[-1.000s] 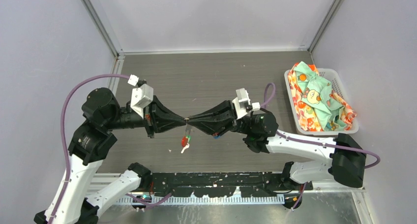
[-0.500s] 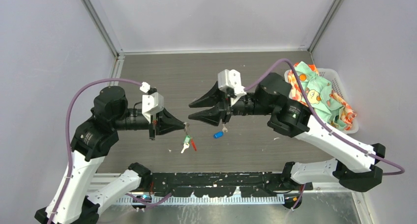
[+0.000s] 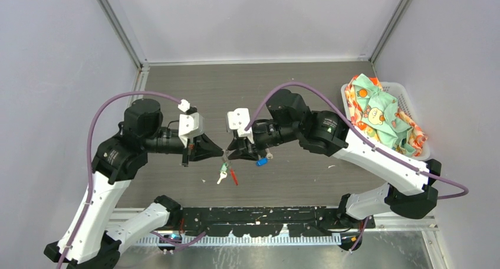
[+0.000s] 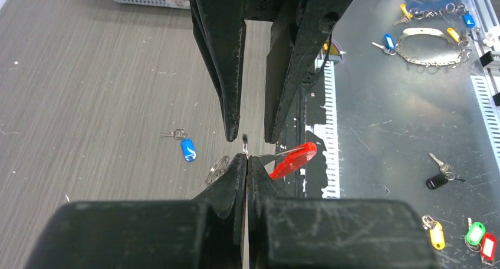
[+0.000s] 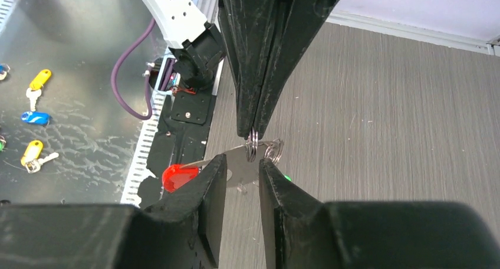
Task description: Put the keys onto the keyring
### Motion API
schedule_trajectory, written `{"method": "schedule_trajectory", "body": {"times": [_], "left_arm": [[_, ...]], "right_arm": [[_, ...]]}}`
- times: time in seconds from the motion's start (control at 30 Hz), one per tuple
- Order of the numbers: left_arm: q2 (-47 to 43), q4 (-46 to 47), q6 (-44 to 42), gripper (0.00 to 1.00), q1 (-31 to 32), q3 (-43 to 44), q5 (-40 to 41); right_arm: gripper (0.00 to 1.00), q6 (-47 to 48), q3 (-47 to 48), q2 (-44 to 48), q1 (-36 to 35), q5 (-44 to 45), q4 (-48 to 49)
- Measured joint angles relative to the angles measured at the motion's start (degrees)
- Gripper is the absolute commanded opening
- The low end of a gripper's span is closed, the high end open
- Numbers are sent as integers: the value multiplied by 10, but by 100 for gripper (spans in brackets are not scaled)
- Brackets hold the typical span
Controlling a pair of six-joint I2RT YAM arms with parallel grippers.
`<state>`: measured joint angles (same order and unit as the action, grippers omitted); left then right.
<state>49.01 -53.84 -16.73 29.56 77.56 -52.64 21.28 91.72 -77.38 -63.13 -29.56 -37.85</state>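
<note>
My left gripper (image 3: pixel 220 150) (image 4: pixel 246 158) is shut on the keyring, a small silver split ring (image 4: pixel 244 140) (image 5: pixel 252 144). A red tag (image 3: pixel 233 176) (image 4: pixel 293 160) (image 5: pixel 180 176) and a green-headed key (image 3: pixel 223 167) hang from the ring above the table. My right gripper (image 3: pixel 229 153) (image 5: pixel 242 163) faces the left one tip to tip. Its jaws are open a little, one on each side of the ring, not touching it. A second ring (image 5: pixel 274 149) hangs beside it. A blue-headed key (image 3: pixel 261 161) (image 4: pixel 188 149) lies on the table to the right.
A white basket (image 3: pixel 407 104) full of patterned cloth stands at the right edge. A metal shelf (image 4: pixel 401 121) below the table's near edge holds several spare keys and chains. Grey walls close in the back and sides.
Half a second ago my right gripper was drawn back up and right, open. It has come back to the left gripper's tips with open jaws. The left arm shifted slightly right.
</note>
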Motion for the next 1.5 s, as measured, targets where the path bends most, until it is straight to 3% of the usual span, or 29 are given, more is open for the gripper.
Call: {"method": "schedule_trajectory", "body": {"times": [0.33,0.67,1.07,1.3,1.5], "left_arm": [[6,-22,-19,0,0,0,-9],[11,-26,-19,0,8,0,-12],[11,-26,-19,1,9,1,-9],[11,-26,-19,1,10,1,-4],[9,-26,-19,1,10,2,-3]], "right_arm": [[26,16,0,0,-1,-4,0],[29,11,0,0,-1,-3,21],[22,6,9,-9,-1,-7,31],[1,8,17,-18,-2,-13,19],[1,10,25,-22,-2,-14,9]]}}
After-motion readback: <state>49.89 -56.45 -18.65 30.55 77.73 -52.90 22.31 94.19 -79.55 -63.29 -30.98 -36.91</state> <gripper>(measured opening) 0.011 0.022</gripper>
